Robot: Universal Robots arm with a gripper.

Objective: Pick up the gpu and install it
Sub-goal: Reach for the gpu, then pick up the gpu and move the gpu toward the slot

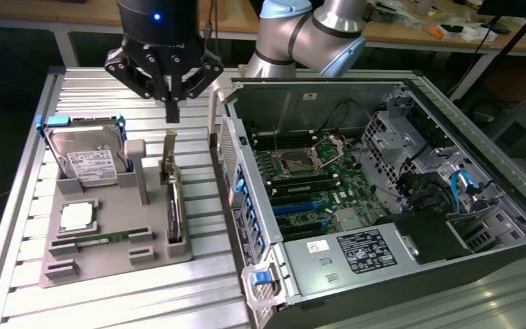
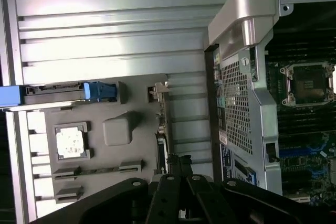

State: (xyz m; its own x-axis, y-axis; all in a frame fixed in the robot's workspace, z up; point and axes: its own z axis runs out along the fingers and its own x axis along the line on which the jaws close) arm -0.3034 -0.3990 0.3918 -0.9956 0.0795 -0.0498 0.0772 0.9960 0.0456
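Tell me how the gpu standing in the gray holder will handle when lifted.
The gpu looks thin and rigid, probably stiff and light. Standing on edge in the gray holder, it may tip or jam if pushed sideways. Its upright metal bracket could be slippery.

Open air above the gpu (image 1: 173, 205); case wall (image 1: 233, 164) stands clear of its side.

- We see the gpu (image 1: 172, 205), thin and dark, standing on edge in a slot of the grey holder (image 1: 107, 257).
- Its silver bracket (image 1: 168, 156) rises upright at one end.
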